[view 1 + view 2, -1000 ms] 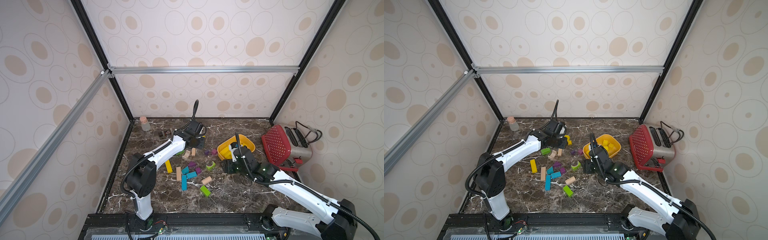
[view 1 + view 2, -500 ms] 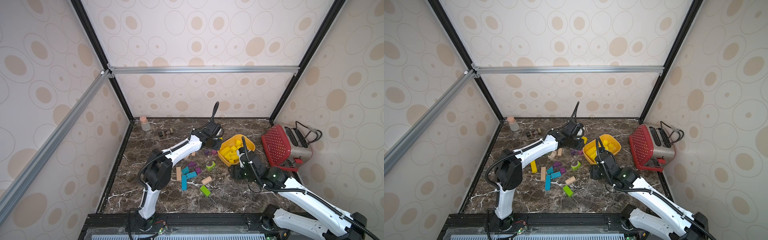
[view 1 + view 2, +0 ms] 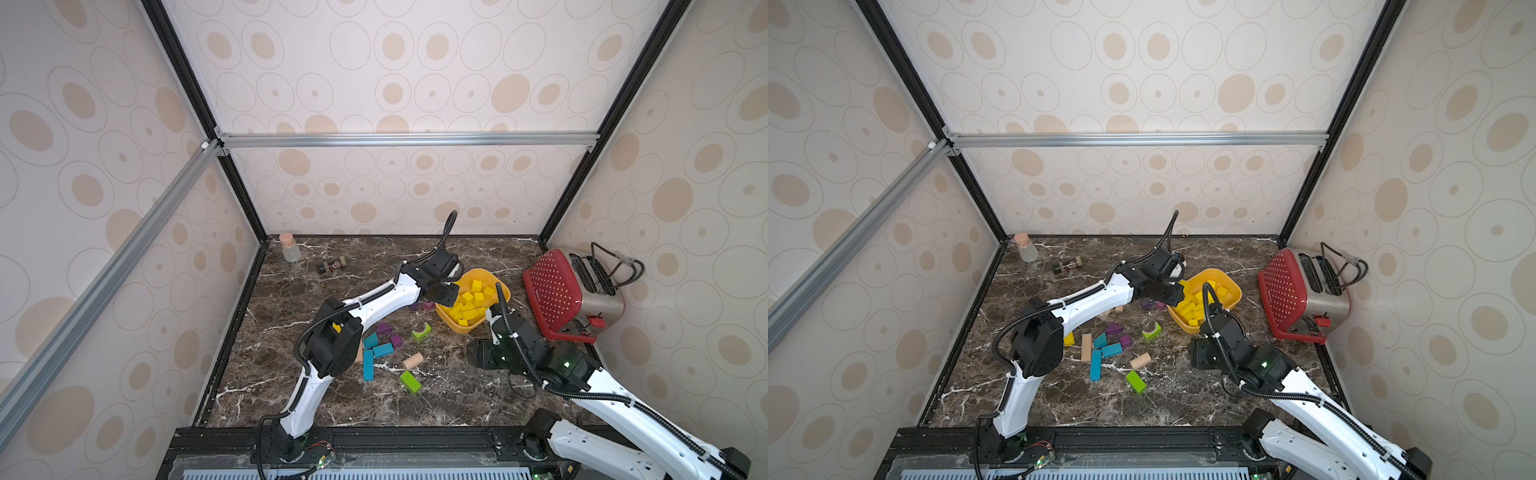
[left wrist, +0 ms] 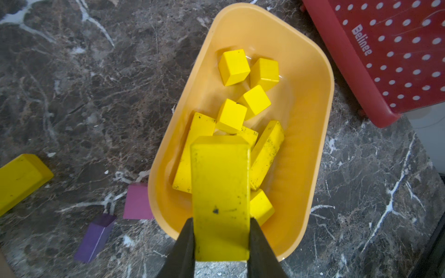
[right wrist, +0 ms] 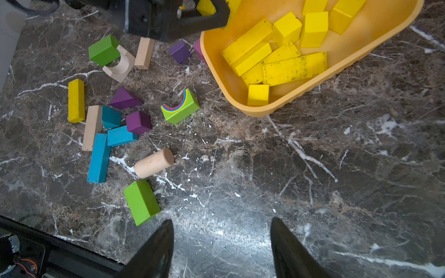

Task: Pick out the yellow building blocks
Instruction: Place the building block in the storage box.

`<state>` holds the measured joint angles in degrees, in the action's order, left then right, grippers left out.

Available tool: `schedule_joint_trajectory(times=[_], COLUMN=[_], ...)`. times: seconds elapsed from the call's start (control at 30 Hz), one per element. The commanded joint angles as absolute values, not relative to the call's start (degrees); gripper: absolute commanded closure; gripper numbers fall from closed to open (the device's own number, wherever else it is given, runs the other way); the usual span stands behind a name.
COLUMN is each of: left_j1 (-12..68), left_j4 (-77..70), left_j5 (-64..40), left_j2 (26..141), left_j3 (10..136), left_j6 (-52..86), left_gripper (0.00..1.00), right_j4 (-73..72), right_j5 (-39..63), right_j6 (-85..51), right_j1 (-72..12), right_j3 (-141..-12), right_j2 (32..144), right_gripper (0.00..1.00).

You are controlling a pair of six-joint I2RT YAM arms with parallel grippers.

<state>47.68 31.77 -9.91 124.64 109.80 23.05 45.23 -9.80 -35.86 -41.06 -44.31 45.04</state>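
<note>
My left gripper (image 4: 221,221) is shut on a yellow bar (image 4: 220,192), one of the yellow building blocks, and holds it just above the orange-yellow bowl (image 4: 313,120). Both top views show this gripper (image 3: 442,291) (image 3: 1163,293) at the bowl's left rim. Several yellow cubes and bars (image 5: 284,57) (image 3: 469,307) lie inside the bowl. One more yellow bar (image 5: 76,100) (image 4: 19,178) lies on the marble, left of the mixed pile. My right gripper (image 5: 222,220) (image 3: 484,353) hangs open and empty over bare marble in front of the bowl.
Teal, purple, lime-green and plain wooden blocks lie scattered left of the bowl, among them a green block (image 5: 142,202) and a wooden cylinder (image 5: 154,162) near my right fingers. A red toaster (image 3: 569,295) stands at the right wall. A corked bottle (image 3: 289,249) stands at the back left.
My left arm has swung right from the block pile, carrying the yellow bar over the bowl. My right arm has drawn back from the bowl toward the front of the table.
</note>
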Motion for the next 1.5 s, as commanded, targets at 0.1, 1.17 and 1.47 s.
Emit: schedule_joint_trajectory(times=[0.1, 1.17, 1.47], left_j1=[49.66, 51.77, 51.77], left_j4=[32.34, 30.49, 29.52], left_j5=[-10.37, -21.00, -20.31], left_j2=[127.12, 139.21, 136.30], left_j3=[114.22, 128.97, 126.40], left_j6=[22.05, 23.12, 22.94], left_gripper=[0.78, 0.49, 0.48], right_j4=[48.85, 49.81, 48.52], right_j5=[-13.72, -19.37, -17.91], right_j6=[-38.57, -38.61, -39.02], right_j1=[-40.71, -40.75, -40.75], right_j3=[-41.76, -46.32, -45.94], right_j2=[39.46, 39.48, 40.24], right_gripper=[0.37, 0.37, 0.37])
